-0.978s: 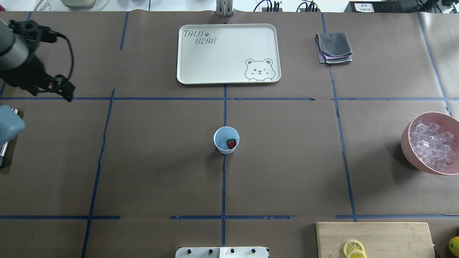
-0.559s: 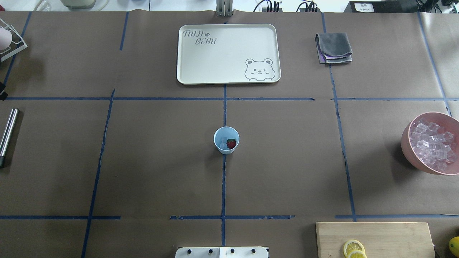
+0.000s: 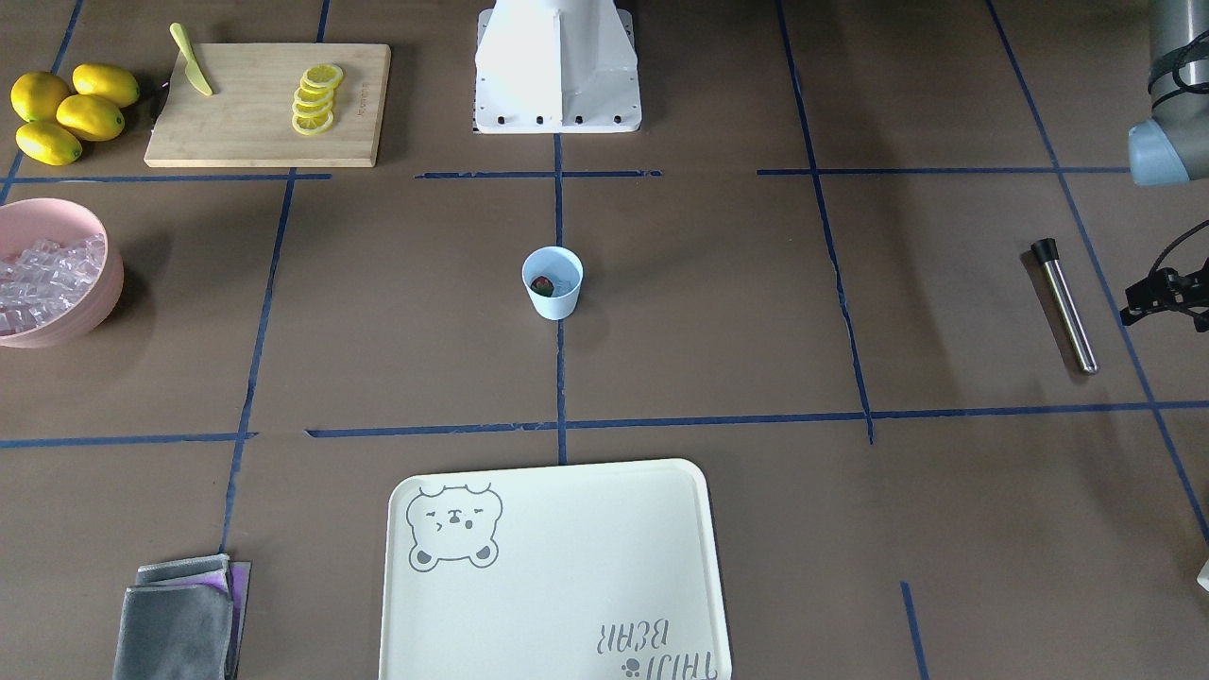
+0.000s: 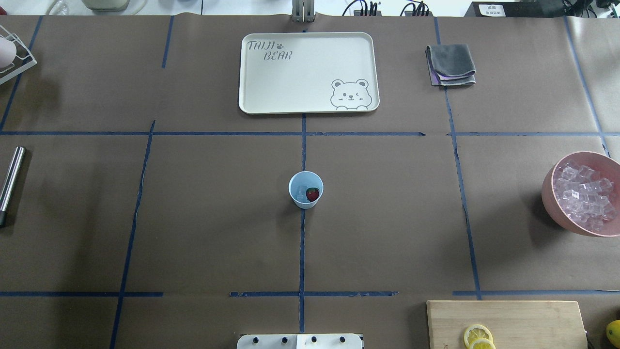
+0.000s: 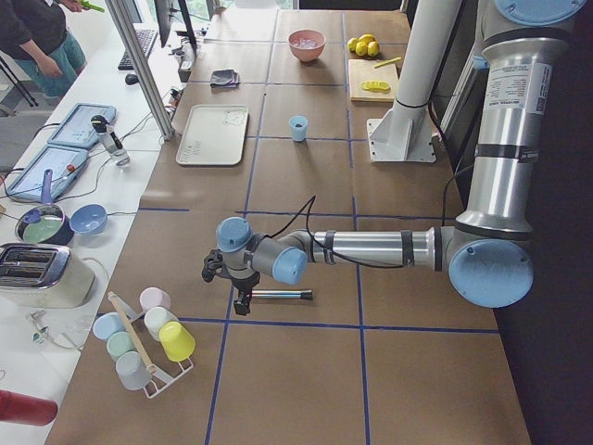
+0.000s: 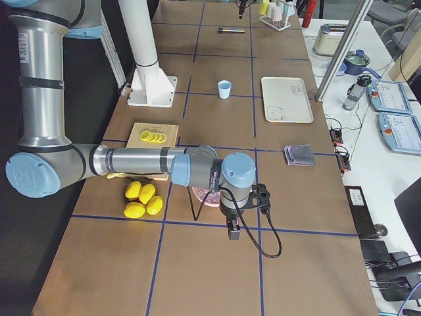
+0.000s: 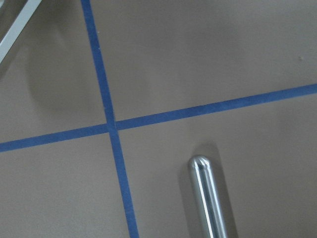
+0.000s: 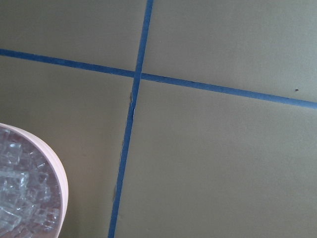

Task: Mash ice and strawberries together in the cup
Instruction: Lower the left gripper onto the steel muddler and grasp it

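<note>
The light-blue cup (image 4: 292, 190) stands at the table's middle and also shows in the front view (image 3: 555, 304). Inside it lie a red strawberry (image 4: 313, 194) and clear ice (image 4: 302, 193). A steel rod (image 4: 10, 177) lies at the table's left edge. My left gripper (image 5: 243, 298) hangs just above that rod (image 5: 278, 294); I cannot tell whether it is open or shut. My right gripper (image 6: 231, 232) hangs over the table's right part by the pink bowl; I cannot tell its state. Neither wrist view shows fingers.
A pink bowl (image 4: 550, 194) full of ice cubes stands at the right edge. A cream tray (image 4: 252, 72) and a folded grey cloth (image 4: 451, 64) lie at the back. A cutting board (image 4: 508, 315) with lemon slices is front right, with whole lemons (image 3: 66, 113) beside it.
My left arm has drawn back leftward out of the overhead view and uncovered the steel rod. The cup and its contents have not moved.
</note>
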`<state>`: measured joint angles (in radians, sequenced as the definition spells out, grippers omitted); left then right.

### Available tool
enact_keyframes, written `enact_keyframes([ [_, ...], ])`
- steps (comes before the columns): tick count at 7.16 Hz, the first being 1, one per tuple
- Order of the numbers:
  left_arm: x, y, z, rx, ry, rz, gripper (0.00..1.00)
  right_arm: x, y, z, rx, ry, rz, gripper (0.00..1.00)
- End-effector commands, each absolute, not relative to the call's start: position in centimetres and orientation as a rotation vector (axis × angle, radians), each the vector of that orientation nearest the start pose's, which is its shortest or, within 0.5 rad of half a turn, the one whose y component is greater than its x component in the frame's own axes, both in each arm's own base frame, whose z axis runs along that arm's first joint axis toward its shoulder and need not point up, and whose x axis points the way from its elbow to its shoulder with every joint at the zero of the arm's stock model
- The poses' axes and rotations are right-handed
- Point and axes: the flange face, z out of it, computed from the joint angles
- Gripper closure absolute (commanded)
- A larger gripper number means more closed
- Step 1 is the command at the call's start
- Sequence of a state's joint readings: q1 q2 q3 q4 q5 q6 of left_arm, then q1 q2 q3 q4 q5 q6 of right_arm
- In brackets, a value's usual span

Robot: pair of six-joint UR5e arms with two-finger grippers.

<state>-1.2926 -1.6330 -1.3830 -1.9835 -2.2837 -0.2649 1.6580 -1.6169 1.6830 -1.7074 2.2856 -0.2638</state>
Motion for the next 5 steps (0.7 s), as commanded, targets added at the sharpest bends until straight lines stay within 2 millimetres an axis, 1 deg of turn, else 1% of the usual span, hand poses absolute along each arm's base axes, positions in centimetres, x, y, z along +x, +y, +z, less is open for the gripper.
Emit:
enact_keyframes([
  [1, 8.7, -53.4, 68.7, 0.085, 0.794, -0.042, 0.0, 10.8, -45.8, 63.9, 0.067, -0.715, -0.147, 0.0],
  [2, 11.1, -53.2, 67.9, 0.096, 0.819, -0.053, 0.0, 10.9, -45.9, 63.7, 0.071, -0.714, -0.148, 0.0],
  [3, 14.1, -52.5, 67.7, 0.074, 0.826, -0.04, 0.0, 10.8, -45.8, 63.8, 0.069, -0.714, -0.147, 0.0],
  [4, 15.5, -52.1, 67.8, 0.072, 0.829, -0.008, 0.0, 10.8, -45.7, 63.9, 0.066, -0.715, -0.146, 0.0],
  [5, 16.2, -51.7, 67.8, 0.075, 0.834, 0.009, 0.0, 10.8, -45.5, 64.0, 0.065, -0.715, -0.147, 0.0],
])
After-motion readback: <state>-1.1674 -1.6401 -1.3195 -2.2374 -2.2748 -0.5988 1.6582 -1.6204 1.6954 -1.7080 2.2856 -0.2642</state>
